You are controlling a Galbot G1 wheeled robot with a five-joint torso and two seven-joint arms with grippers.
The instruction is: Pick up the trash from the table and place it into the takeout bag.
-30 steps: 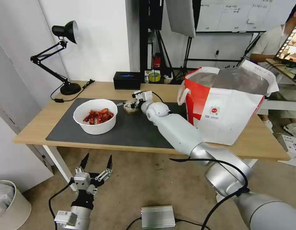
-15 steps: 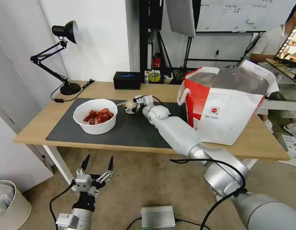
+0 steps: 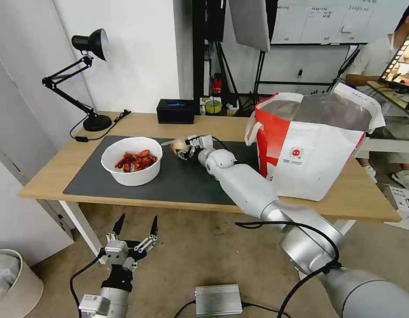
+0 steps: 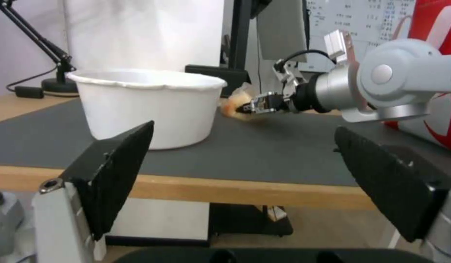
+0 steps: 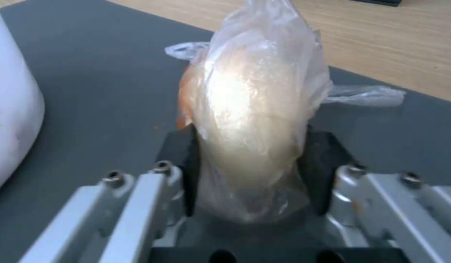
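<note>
One bag, one bowl and one wrapped lump on the table; right gripper clamped on the lump.

The table [image 3: 58, 170] carried one takeout bag [image 3: 317, 154] at its right end, one white bowl of crayfish shells [image 3: 131, 160] on the grey mat [image 3: 178, 181], and one beige plastic-wrapped lump [image 5: 250, 120] between them. A desk lamp [image 3: 87, 79] and black box [image 3: 175, 110] stood behind. The right gripper [image 3: 183, 151] pinched the lump over the mat, just beside the bowl. The left gripper [image 3: 133, 232] hung spread wide below the table edge.
</note>
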